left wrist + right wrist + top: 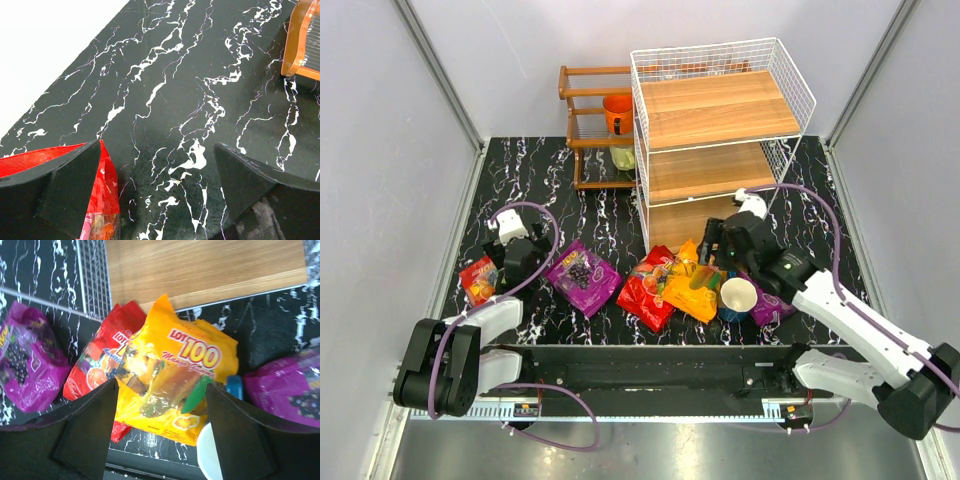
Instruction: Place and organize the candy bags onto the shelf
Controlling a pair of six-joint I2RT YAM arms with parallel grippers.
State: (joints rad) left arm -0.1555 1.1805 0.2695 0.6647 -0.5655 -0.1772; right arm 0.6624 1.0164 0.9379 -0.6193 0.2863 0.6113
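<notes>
Shelf [720,130] stands at 1 o'clock on the black marbled surface [610,215], all three boards bare, and no candy bag is on it. All five bags lie flat on the surface toward 6 o'clock of the shelf. Left red bag [478,280] is far out at 9 o'clock and left purple bag [583,277] is just to its 3 o'clock. Middle red bag [648,290] is partly under the orange-yellow bag [692,285]. Right purple bag [770,305] is mostly hidden by the right arm. Blue mug [737,297] stands upright, touching the orange-yellow bag at its 3 o'clock. Left end effector [515,250] is spread wide and holds nothing. In the wrist view one finger [70,190] overlaps the left red bag's edge; contact can't be told. Right end effector [162,425] is also wide, its jaws straddling the orange-yellow bag from above without gripping it, with the shelf's bottom board at its 12 o'clock. Dark brown rack [590,110] with an orange cup [617,110] stands at 9 o'clock of the shelf.
</notes>
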